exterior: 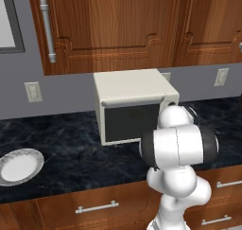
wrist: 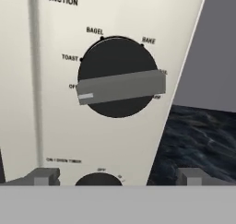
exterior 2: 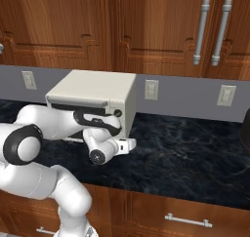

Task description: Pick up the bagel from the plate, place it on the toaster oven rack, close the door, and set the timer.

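The cream toaster oven [exterior: 133,102] stands at the back of the dark counter, and its door [exterior: 131,122] with the dark glass is shut. The rack and the bagel are hidden. At the far left the white plate [exterior: 20,165] lies with nothing showing on it. My gripper [exterior 2: 126,144] hovers just off the oven's right front, by the column of knobs. In the hand view my gripper [wrist: 117,177] is open, with fingertips [wrist: 44,176] spread wide. The black function knob [wrist: 119,80] is right ahead of it, and the top of the timer knob [wrist: 98,179] sits between the tips.
Brown wall cabinets [exterior 2: 146,26] hang above the oven. Outlets [exterior 2: 151,89] dot the grey wall. Dark marble counter [exterior 2: 185,153] stretches to the oven's right, with a dark object [exterior 2: 245,133] at the far right edge. Drawers [exterior: 97,207] line the counter front.
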Available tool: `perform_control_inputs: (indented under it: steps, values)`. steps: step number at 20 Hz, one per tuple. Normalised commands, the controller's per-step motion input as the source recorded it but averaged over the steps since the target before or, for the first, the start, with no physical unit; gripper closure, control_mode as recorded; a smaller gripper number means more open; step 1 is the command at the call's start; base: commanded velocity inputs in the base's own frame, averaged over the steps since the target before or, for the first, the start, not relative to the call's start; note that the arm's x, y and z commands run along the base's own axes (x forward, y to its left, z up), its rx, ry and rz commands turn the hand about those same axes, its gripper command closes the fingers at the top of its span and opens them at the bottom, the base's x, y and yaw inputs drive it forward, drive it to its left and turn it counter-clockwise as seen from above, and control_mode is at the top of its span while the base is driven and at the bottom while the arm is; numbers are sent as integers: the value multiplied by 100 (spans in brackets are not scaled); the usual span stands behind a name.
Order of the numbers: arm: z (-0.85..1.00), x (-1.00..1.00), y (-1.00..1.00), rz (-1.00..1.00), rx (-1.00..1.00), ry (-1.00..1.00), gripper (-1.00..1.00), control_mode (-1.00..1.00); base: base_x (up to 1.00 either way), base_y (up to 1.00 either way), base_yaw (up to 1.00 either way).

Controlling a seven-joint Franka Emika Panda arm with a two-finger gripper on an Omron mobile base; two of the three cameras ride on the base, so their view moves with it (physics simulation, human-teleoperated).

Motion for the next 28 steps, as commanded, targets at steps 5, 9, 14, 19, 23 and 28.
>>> perform_control_inputs:
  steps: [5, 9, 14, 19, 23, 28]
  values:
    - [-6, 2, 9, 0, 0, 0, -100, -100, 0, 0, 0]
    - [-25, 7, 0, 0, 0, 0, -100, -100, 0, 0, 0]
    - [-20, 2, -9, 0, 0, 0, -100, -100, 0, 0, 0]
    - [-16, 0, -7, 0, 0, 0, -100, -100, 0, 0, 0]
    - [-17, 2, -1, 0, 0, 0, -100, -100, 0, 0, 0]
    - [-1, 6, 0, 0, 0, 0, -100, -100, 0, 0, 0]
